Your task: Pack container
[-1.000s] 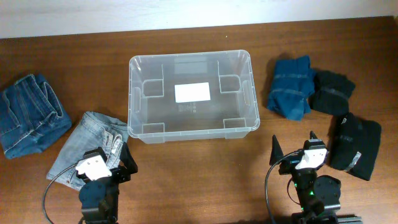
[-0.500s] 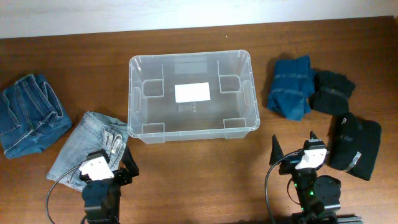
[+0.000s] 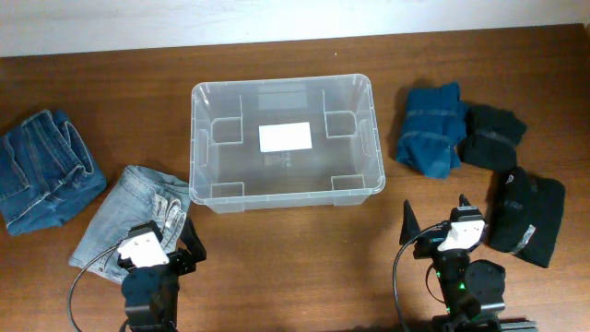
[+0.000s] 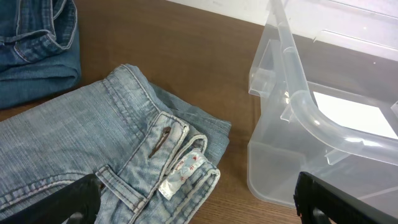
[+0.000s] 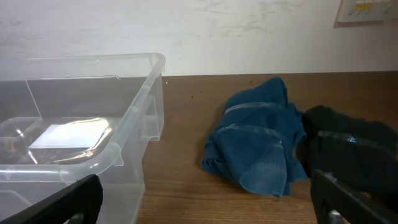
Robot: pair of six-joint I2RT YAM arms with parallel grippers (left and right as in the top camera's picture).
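While the container (image 3: 277, 195) waits: pale jeans (image 4: 124, 143) first

Jaws apart and empty on both arms, we should lower the left gripper (image 4: 198, 180) over the pale jeans' waistband, pinching several layers; the right gripper (image 3: 435, 217) idles. Beyond, the container stands mid-table, empty.

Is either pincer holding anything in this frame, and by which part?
Nothing is held. The left pincer stands open and empty above the folded light-blue denim jeans, and the right pincer stands open and empty near the clear rectangular plastic container.
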